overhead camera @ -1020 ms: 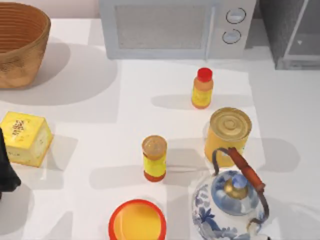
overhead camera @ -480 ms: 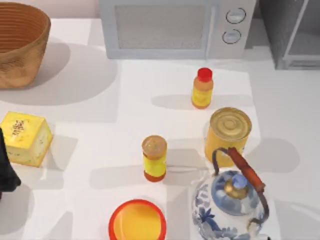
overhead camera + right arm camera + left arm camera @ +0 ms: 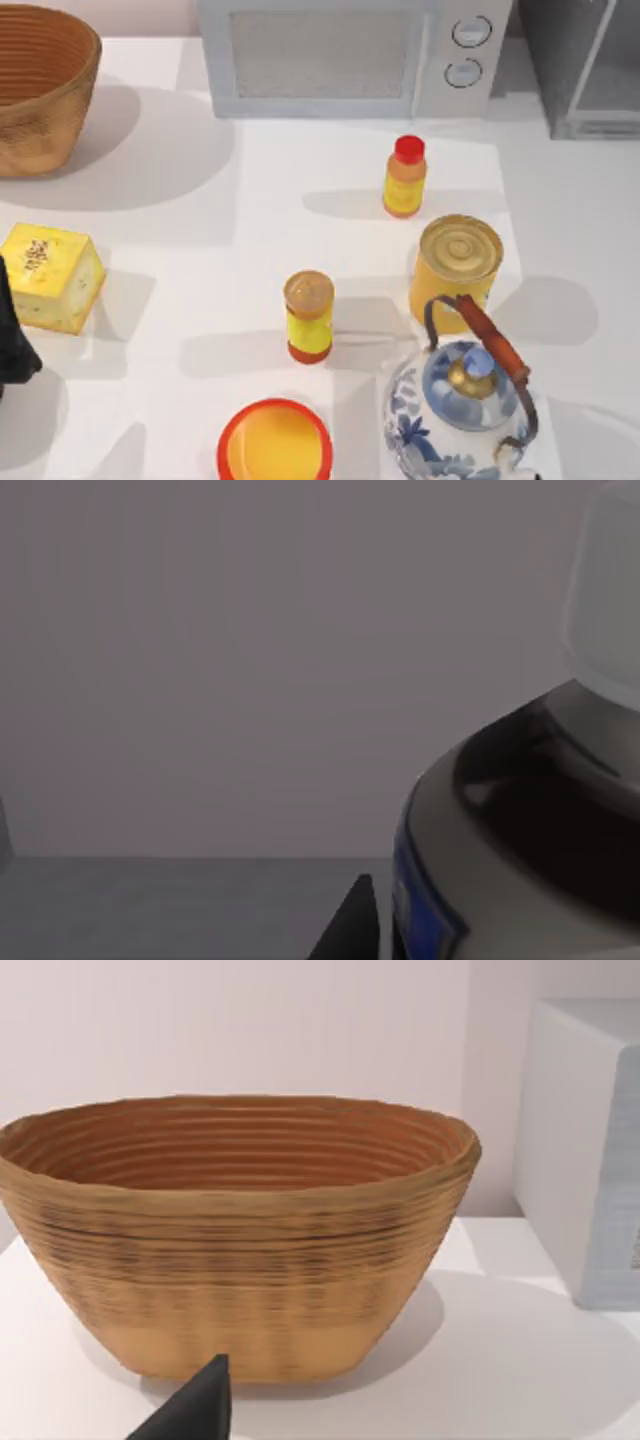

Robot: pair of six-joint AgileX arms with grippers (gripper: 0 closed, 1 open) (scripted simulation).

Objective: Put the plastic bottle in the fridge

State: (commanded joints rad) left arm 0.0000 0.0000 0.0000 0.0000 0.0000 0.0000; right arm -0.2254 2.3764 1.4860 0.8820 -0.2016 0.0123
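In the right wrist view, a dark tip of the right hand (image 3: 350, 925) is showing just beside the plastic bottle (image 3: 520, 850). The bottle is looming close to the camera, with a dark rounded body, a blue band low on its side and a pale, see-through cap. I cannot tell whether this hand is apart or clamped on the bottle. A plain grey wall and a grey floor are lying behind them.

At the back right corner of the worktop (image 3: 570, 220), the fridge (image 3: 565, 60) is standing beside the white microwave (image 3: 350, 55).

The left arm (image 3: 12, 345) is sitting parked at the worktop's left edge, near a yellow box (image 3: 50, 275). Its left hand (image 3: 195, 1410) is facing a woven basket (image 3: 235, 1230); I cannot tell whether that hand is apart or together.

In the middle of the worktop, a yellow-orange bottle with a red cap (image 3: 404, 178), a yellow canister with a brown lid (image 3: 308, 315) and a gold-topped can (image 3: 456, 268) are standing upright and apart. A blue-and-white teapot (image 3: 460, 410) is sitting just in front of the can, with a red-rimmed dish (image 3: 275, 442) to its left.
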